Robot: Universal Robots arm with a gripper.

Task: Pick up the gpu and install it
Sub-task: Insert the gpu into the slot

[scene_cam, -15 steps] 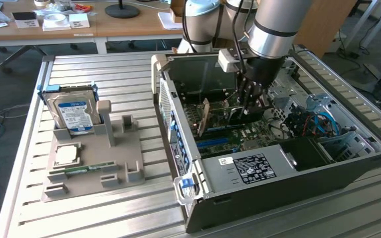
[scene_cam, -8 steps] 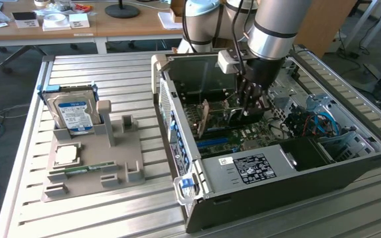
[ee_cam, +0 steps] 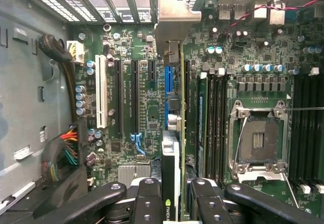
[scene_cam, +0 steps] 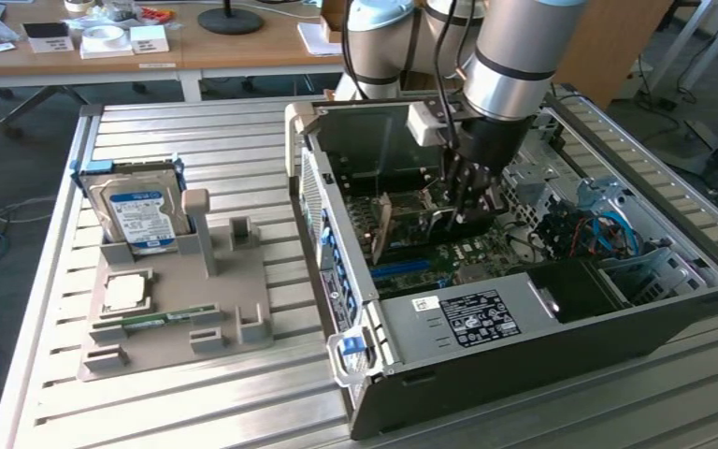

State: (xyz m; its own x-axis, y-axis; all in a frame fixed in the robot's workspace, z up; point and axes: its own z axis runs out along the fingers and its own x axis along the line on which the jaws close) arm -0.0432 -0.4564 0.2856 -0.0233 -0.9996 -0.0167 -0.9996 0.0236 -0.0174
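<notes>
The gpu [scene_cam: 399,223] stands on edge inside the open computer case [scene_cam: 372,374], over the green motherboard [scene_cam: 484,251]. In the wrist view the gpu [ee_cam: 172,178] is seen edge-on, with its silver end bracket [ee_cam: 174,16] against the case's rear slots. It sits in line with the blue expansion slot [ee_cam: 169,79]. My gripper [scene_cam: 469,208] reaches down into the case, and its black fingers [ee_cam: 147,201] press the card from both sides. The gripper [ee_cam: 176,206] is shut on the gpu.
On the exterior view's left, a grey fixture [scene_cam: 172,327] holds a blue-labelled hard drive [scene_cam: 141,213], a processor [scene_cam: 126,291] and a memory stick [scene_cam: 160,321]. Inside the case are a white slot [ee_cam: 101,97], an open processor socket [ee_cam: 258,140], the power supply [scene_cam: 490,313] and cable bundles [ee_cam: 63,155].
</notes>
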